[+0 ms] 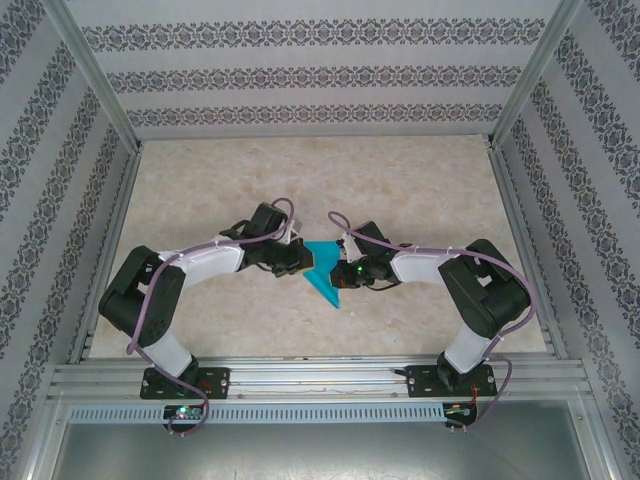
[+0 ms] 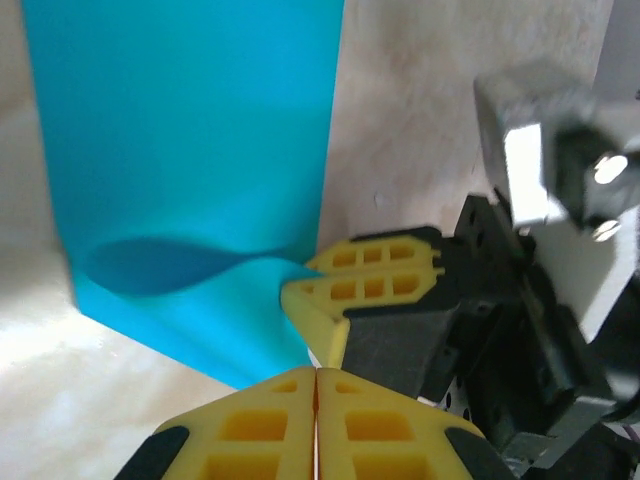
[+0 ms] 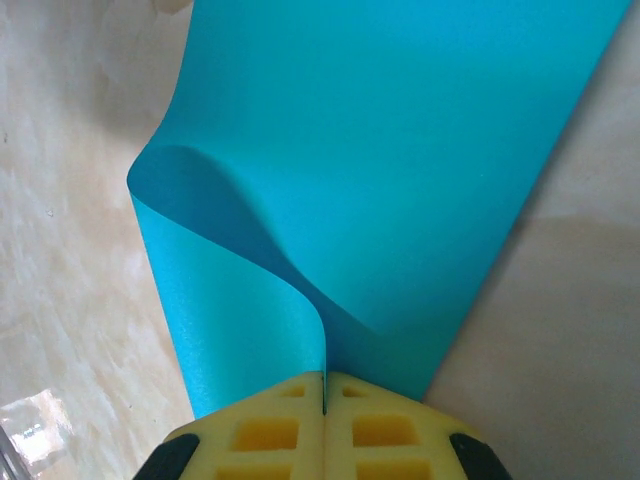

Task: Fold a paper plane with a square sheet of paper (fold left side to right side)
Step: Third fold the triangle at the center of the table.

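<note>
The square sheet of paper [image 1: 325, 278] is bright turquoise and lies partly doubled over on the table between my two grippers. In the right wrist view the paper [image 3: 400, 150] has one flap lifted in a soft curl, and that flap's edge runs into the seam of my right gripper [image 3: 324, 378], which is shut on it. My left gripper [image 2: 316, 372] is shut, its tips at the near edge of the paper [image 2: 190, 150], with no paper visible between its pads. In the left wrist view the right gripper [image 2: 365, 275] pinches the sheet's right edge. From above, the left gripper [image 1: 300, 262] and right gripper [image 1: 343, 268] nearly meet.
The beige marbled table [image 1: 320, 180] stretches far beyond the paper. Patterned walls with aluminium posts enclose it on three sides, and a metal rail [image 1: 320, 375] carrying both arm bases runs along the near edge.
</note>
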